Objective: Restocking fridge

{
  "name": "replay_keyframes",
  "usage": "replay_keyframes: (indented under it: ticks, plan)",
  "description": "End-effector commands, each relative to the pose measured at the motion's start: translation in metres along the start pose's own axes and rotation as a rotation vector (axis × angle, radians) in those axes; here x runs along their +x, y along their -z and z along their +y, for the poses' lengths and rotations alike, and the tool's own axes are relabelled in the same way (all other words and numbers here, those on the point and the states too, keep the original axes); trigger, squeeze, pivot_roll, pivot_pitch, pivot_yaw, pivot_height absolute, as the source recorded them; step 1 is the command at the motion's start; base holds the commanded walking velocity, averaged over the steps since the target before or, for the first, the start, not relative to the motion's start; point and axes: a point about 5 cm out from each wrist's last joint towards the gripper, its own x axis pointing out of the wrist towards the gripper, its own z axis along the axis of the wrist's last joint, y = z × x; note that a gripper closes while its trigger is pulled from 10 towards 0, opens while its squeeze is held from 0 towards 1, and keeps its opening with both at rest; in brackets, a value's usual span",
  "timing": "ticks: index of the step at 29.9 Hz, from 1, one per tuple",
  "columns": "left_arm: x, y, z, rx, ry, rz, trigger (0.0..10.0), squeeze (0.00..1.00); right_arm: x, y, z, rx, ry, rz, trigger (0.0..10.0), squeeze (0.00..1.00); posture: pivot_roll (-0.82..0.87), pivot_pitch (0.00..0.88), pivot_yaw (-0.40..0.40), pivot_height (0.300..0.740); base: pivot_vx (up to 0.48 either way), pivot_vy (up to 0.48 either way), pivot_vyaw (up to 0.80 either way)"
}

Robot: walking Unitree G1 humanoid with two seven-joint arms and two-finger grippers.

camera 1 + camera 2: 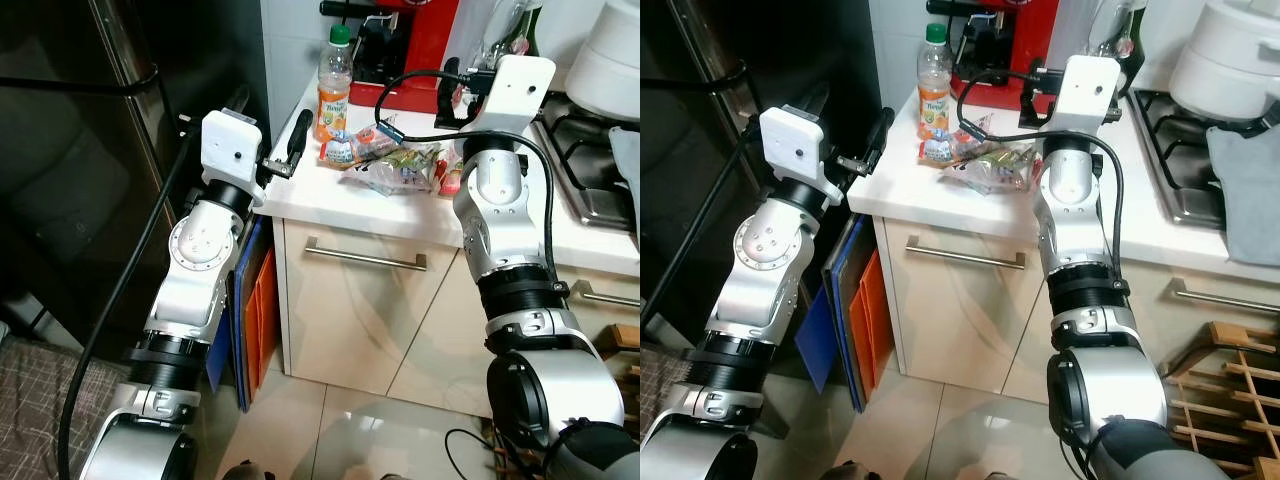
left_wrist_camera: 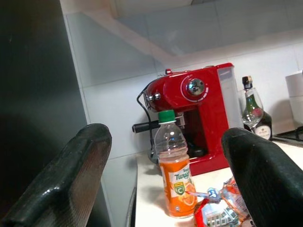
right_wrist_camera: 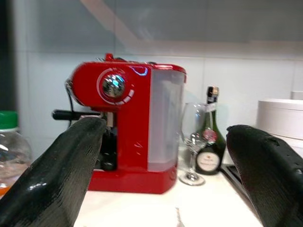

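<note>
An orange juice bottle (image 1: 334, 85) with a green cap stands at the left end of the white counter (image 1: 330, 200). Beside it lie several clear snack packets (image 1: 385, 165). The dark fridge (image 1: 70, 150) stands shut on the left. My left gripper (image 1: 270, 125) is open at the counter's left edge, pointing at the juice bottle (image 2: 175, 184), with nothing between its fingers (image 2: 66, 184). Over the counter behind the packets, my right gripper (image 3: 165, 128) hovers open and empty, facing a red coffee machine (image 3: 128, 127).
The red coffee machine (image 1: 415, 40), a wine glass (image 3: 193, 137) and a dark bottle (image 3: 209, 142) stand at the back. A stove (image 1: 590, 180), white pot (image 1: 610, 50) and grey cloth (image 1: 625, 160) are right. Blue and orange boards (image 1: 250, 320) lean between fridge and cabinet.
</note>
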Motion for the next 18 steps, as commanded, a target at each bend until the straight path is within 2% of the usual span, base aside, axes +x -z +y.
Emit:
replay_keyframes:
  ticks: [1, 3, 6, 10, 13, 18]
  plan:
    - [0.001, -0.001, 0.0, 0.009, 0.015, 0.002, 10.0, 0.0, 0.005, 0.003, -0.001, -0.024, 0.002, 0.036, 10.0, 0.0, 0.03, 0.0, 0.005, 0.74, 0.0, 0.0, 0.0]
    - [0.001, -0.001, -0.001, 0.008, 0.018, 0.003, 10.0, 0.0, 0.005, 0.005, -0.001, -0.028, 0.002, 0.052, 10.0, 0.0, 0.03, 0.0, 0.005, 0.74, 0.0, 0.0, 0.0]
    - [-0.006, -0.001, -0.016, -0.033, 0.146, 0.019, 10.0, 0.0, 0.009, 0.017, -0.005, -0.021, 0.015, 0.14, 10.0, 0.0, 0.06, 0.0, 0.0, 0.74, 0.0, 0.0, 0.0]
    - [-0.014, -0.004, -0.021, -0.037, 0.199, 0.02, 10.0, 0.0, 0.012, 0.019, -0.006, -0.021, 0.025, 0.162, 10.0, 0.0, 0.08, 0.0, -0.002, 0.74, 0.0, 0.0, 0.0]
    - [-0.021, -0.006, -0.019, -0.03, 0.216, 0.03, 10.0, 0.0, 0.016, 0.018, -0.006, -0.026, 0.05, 0.183, 10.0, 0.0, 0.1, 0.0, -0.008, 0.74, 0.0, 0.0, 0.0]
    - [-0.025, -0.01, -0.014, -0.025, 0.222, 0.036, 10.0, 0.0, 0.018, 0.018, -0.007, -0.026, 0.067, 0.198, 10.0, 0.0, 0.11, 0.0, -0.012, 0.74, 0.0, 0.0, 0.0]
